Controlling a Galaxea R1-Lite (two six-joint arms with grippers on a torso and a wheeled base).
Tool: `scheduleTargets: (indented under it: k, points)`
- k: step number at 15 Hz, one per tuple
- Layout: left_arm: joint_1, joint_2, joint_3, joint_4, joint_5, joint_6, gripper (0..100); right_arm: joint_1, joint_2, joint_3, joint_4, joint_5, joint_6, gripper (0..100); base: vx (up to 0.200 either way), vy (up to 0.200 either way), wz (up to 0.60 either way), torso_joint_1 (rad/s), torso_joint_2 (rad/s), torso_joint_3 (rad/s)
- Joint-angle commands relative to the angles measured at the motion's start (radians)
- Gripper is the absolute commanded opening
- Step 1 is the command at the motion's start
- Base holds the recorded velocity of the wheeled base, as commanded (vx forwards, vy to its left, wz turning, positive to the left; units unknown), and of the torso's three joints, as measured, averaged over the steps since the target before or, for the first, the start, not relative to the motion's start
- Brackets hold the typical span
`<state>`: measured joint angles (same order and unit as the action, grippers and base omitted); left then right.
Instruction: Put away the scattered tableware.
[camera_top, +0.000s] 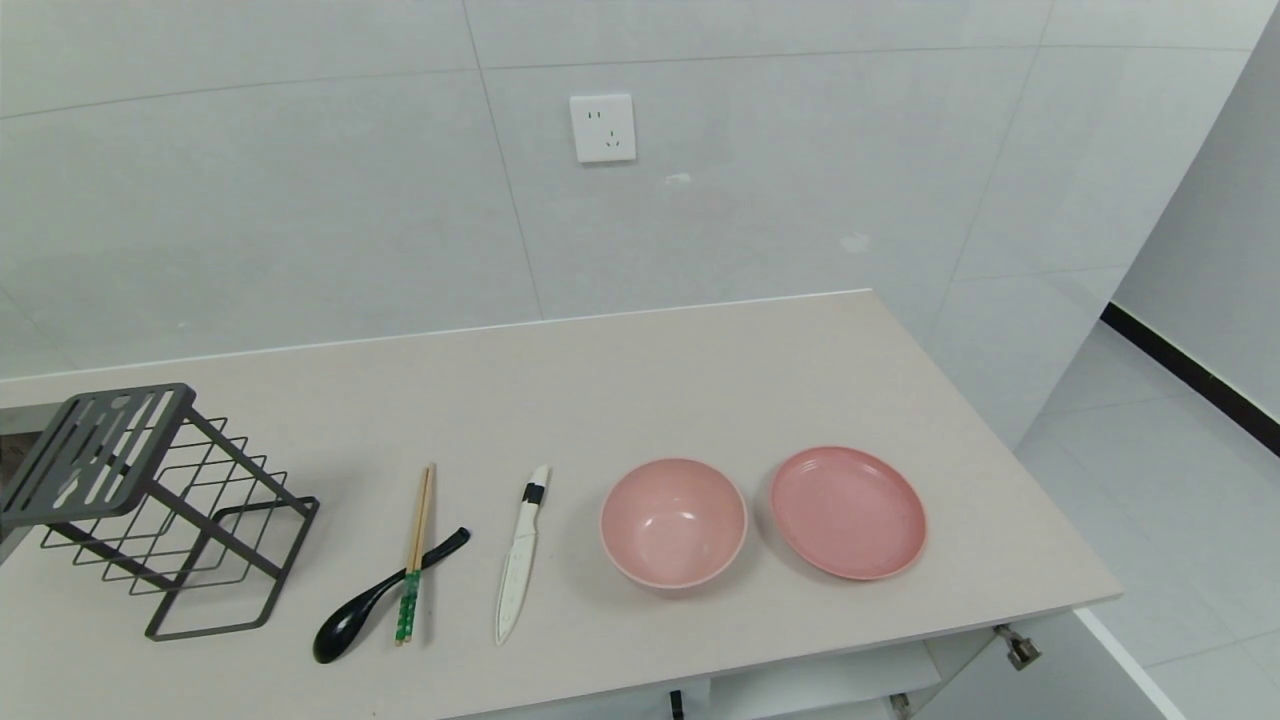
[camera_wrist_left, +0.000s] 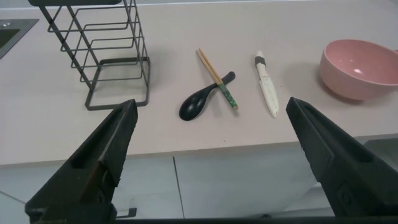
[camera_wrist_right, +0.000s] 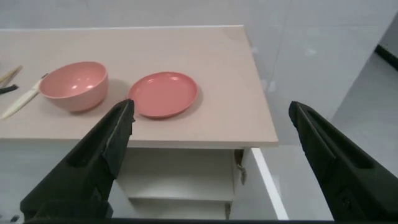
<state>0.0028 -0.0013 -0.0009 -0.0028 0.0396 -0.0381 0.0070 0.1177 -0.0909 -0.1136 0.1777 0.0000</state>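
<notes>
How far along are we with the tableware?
Nothing is put away yet. Nothing is in hand: the left gripper and right gripper are open, short of the counter. Left to do: spoon, chopsticks, knife, bowl and plate all lie there beside the rack.

Our head camera looks down on the counter; both wrist cameras face it from off its front, sharing the bowl

Left tool, right tool: each with two dark jaws spread wide apart, empty, pointing toward the far side.
</notes>
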Motion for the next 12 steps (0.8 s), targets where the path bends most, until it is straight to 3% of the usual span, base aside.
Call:
scheduleTargets:
  k: [1,7,12]
  points:
    - [0.000,0.001,-0.001,0.000,0.000,-0.002,100,0.013,0.221,-0.101,0.003,0.057,-0.002,100,0.000,0.000,0.00,0.000,0.00,0.000]
    - [0.000,0.001,0.001,0.000,0.000,-0.003,100,0.019,0.530,-0.227,0.000,0.164,-0.005,100,0.000,0.000,0.00,0.000,0.00,0.000]
    - [0.000,0.001,0.001,0.000,0.002,-0.005,100,0.054,0.668,-0.247,0.000,0.221,-0.008,100,0.000,0.000,0.00,0.000,0.00,0.000]
